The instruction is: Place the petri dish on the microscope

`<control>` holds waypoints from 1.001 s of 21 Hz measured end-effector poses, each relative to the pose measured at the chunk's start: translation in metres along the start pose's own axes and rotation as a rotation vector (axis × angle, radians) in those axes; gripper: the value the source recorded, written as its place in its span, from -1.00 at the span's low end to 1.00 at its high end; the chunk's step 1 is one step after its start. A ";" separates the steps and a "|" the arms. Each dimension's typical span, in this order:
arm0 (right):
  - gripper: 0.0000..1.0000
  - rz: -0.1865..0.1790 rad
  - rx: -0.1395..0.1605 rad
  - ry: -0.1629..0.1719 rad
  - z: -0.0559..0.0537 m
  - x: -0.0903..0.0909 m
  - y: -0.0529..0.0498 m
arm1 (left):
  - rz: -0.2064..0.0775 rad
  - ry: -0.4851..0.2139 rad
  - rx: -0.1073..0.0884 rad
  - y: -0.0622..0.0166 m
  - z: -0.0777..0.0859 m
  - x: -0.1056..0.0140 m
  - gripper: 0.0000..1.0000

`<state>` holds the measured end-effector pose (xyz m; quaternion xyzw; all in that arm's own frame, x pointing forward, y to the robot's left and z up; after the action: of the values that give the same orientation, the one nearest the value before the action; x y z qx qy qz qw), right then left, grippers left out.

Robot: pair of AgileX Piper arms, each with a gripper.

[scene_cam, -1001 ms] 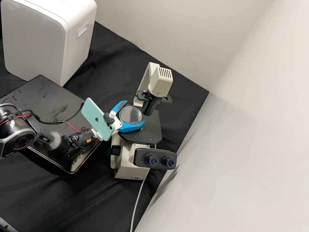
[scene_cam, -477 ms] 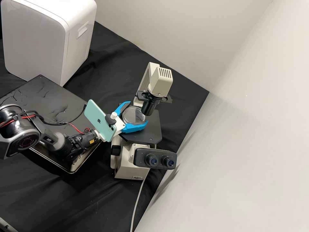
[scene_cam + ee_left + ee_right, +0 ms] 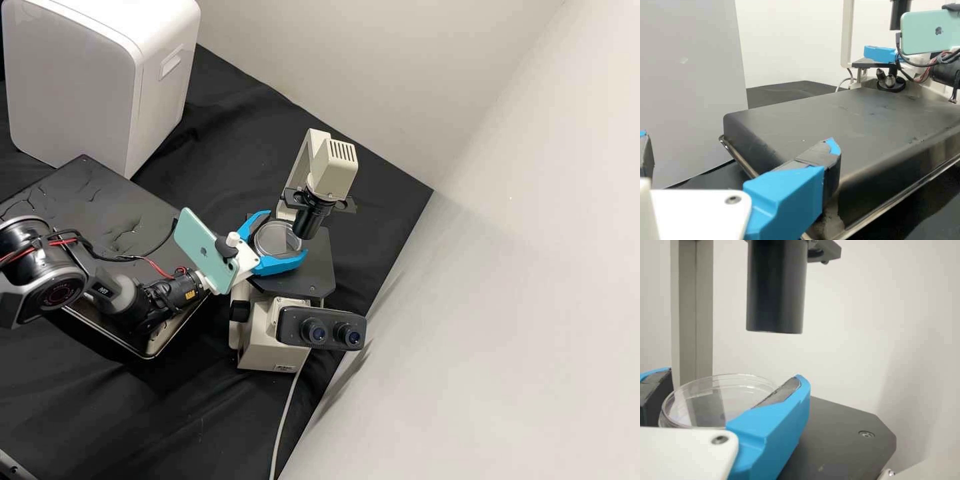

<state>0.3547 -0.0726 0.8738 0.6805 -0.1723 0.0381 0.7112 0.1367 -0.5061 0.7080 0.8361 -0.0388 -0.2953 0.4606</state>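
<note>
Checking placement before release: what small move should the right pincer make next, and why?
Probably ease the right pincer down a touch: it holds the petri dish over the microscope stage, under the black tube, and contact isn't clear.

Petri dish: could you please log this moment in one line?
right pincer shut on petri dish; over microscope stage; left pincer open

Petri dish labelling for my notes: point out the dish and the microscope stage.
petri dish (image 3: 710, 399), right wrist view, clear side wall.
microscope stage (image 3: 840, 440), right wrist view, bare dark top.
</note>
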 end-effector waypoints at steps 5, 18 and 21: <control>-1.00 0.011 -0.007 0.010 0.001 -0.001 -0.001 | 0.000 0.000 0.000 0.0000 0.000 0.000 1.00; 1.00 0.022 -0.016 -0.007 0.002 -0.001 -0.004 | 0.001 0.004 -0.003 0.0002 -0.001 0.000 1.00; 1.00 0.022 -0.016 -0.007 0.002 -0.001 -0.004 | -0.001 0.018 -0.002 -0.0001 -0.003 0.001 1.00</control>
<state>0.3543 -0.0743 0.8695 0.6729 -0.1825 0.0423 0.7156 0.1391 -0.5038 0.7089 0.8384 -0.0339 -0.2879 0.4615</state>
